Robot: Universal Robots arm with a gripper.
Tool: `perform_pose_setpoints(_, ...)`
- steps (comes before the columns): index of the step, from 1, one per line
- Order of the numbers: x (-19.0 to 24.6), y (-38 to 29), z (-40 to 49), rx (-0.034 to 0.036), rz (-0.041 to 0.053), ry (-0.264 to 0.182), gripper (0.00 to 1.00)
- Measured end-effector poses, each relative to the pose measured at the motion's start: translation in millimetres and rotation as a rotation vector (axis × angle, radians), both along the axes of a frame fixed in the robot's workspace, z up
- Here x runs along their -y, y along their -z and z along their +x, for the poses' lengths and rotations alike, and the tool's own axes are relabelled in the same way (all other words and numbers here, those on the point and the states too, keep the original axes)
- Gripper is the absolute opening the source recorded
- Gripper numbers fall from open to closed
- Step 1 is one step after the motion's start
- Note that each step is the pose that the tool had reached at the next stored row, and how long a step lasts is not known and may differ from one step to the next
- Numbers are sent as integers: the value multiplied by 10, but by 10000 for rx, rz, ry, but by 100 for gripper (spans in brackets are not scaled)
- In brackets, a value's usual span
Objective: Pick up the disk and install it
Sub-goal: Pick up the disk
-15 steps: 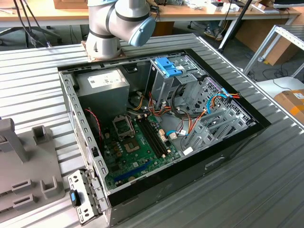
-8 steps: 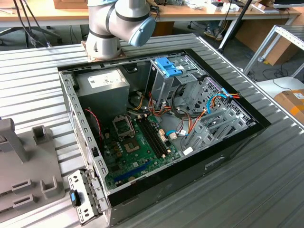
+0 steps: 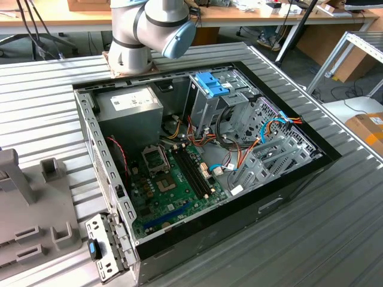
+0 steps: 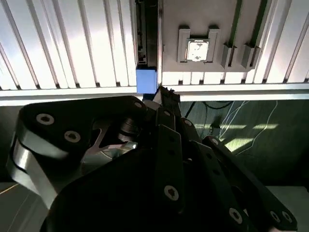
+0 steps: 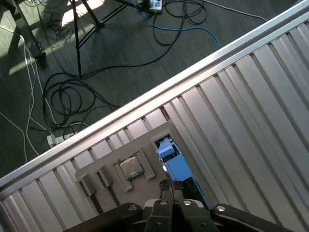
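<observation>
**Gripper high above disk, nothing lifted yet**

I have the gripper (image 5: pixel 169 189) well above the disk (image 5: pixel 176 166), not touching it. The gripper is clenched, with nothing in it. The disk sits at the edge of the grey fixture (image 5: pixel 145 140) on the ribbed table (image 5: pixel 251 111), near a chip (image 5: pixel 130 167), and looks unlifted. The open case (image 3: pixel 287 197) has no disk going in. My read is that the task is early: the gripper is still high above the disk, with pick and install both left.
</observation>
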State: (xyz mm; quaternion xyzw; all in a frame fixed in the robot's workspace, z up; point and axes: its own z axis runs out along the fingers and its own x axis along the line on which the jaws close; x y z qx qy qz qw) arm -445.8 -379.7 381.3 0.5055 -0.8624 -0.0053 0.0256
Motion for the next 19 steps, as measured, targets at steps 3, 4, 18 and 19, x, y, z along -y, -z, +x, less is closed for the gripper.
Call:
perform_pose_setpoints(3,0,1,0,-1,-1,-1231,11)
perform_pose_setpoints(4,0,1,0,-1,-1,-1482,11)
perform_pose_setpoints(18,0,1,0,0,0,-2144,11)
perform_pose_setpoints(19,0,2,0,0,0,-2144,11)
